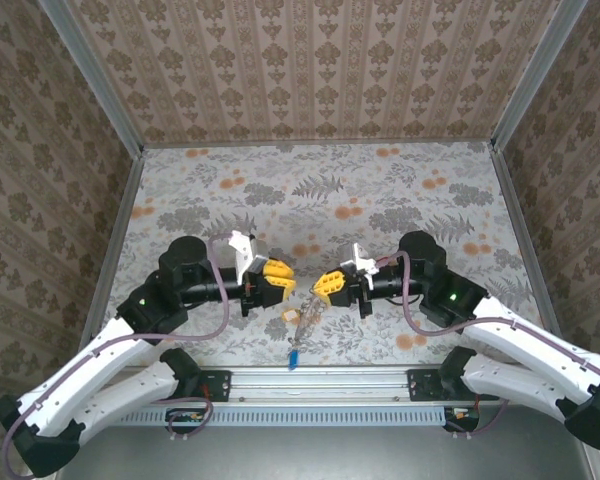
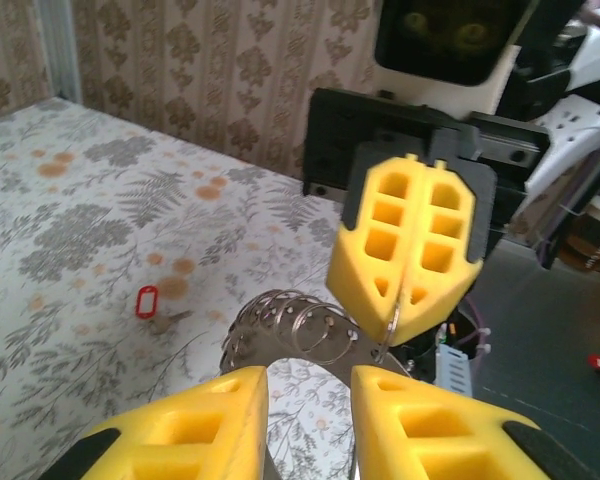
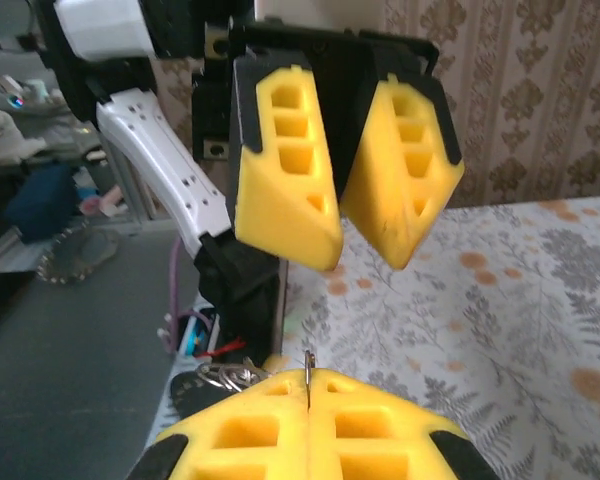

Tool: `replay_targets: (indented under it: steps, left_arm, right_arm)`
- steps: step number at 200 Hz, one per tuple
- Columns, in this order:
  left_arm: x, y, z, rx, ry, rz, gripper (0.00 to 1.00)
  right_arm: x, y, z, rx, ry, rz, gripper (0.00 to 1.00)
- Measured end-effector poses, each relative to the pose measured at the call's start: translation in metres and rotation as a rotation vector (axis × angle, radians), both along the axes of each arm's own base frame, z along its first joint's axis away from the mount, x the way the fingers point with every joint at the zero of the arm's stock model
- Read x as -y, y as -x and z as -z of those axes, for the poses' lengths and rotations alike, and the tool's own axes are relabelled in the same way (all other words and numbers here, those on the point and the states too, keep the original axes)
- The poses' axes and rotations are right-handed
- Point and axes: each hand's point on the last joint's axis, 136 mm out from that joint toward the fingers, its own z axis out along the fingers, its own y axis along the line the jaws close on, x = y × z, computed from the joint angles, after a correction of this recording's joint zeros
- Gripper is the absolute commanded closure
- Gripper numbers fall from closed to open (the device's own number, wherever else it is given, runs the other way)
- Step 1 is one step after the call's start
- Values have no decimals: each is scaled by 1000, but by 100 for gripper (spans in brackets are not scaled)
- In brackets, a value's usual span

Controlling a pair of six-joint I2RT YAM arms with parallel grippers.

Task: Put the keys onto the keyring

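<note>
My right gripper (image 3: 308,388) is shut on the edge of a thin metal keyring (image 3: 308,362), which sticks up between its yellow pads. It faces my left gripper (image 2: 310,390), which is open with nothing between its fingers. Between them hangs a grey arched holder with several wire rings (image 2: 285,325). In the top view both grippers, left (image 1: 278,280) and right (image 1: 328,287), meet above the middle of the table. A blue key (image 1: 294,357) dangles below the ring bundle (image 1: 306,320), and an orange-yellow tag (image 1: 289,314) sits beside it. A red-tagged key (image 2: 145,302) lies flat on the table.
The floral table (image 1: 320,190) stretches away behind the grippers, fenced by patterned walls. A metal rail (image 1: 320,385) runs along the near edge just under the hanging blue key. Both arm bases stand on the metal rail.
</note>
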Motion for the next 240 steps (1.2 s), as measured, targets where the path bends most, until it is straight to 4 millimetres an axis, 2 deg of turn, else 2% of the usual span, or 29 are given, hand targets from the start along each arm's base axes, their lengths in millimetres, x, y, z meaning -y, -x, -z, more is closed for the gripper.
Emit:
replay_targets:
  steps: [58, 96, 169, 208, 228, 240]
  left_arm:
    - [5, 15, -5, 21, 21, 77, 71]
    - [9, 17, -9, 42, 21, 99, 72]
    - [20, 8, -4, 54, -9, 103, 75]
    - [23, 9, -7, 68, -9, 114, 83]
    - [24, 10, -7, 69, -12, 122, 100]
    - [24, 11, -7, 77, -13, 127, 100]
  right_arm:
    - [-1, -5, -23, 0, -90, -26, 100]
    - [-7, -10, -18, -29, -88, -42, 100]
    - [-8, -4, -19, -38, -96, -81, 100]
    - [-7, -3, -22, -29, -107, -91, 100]
    - [-7, -4, -22, -29, -107, -86, 100]
    - [-6, -5, -22, -29, -107, -86, 100]
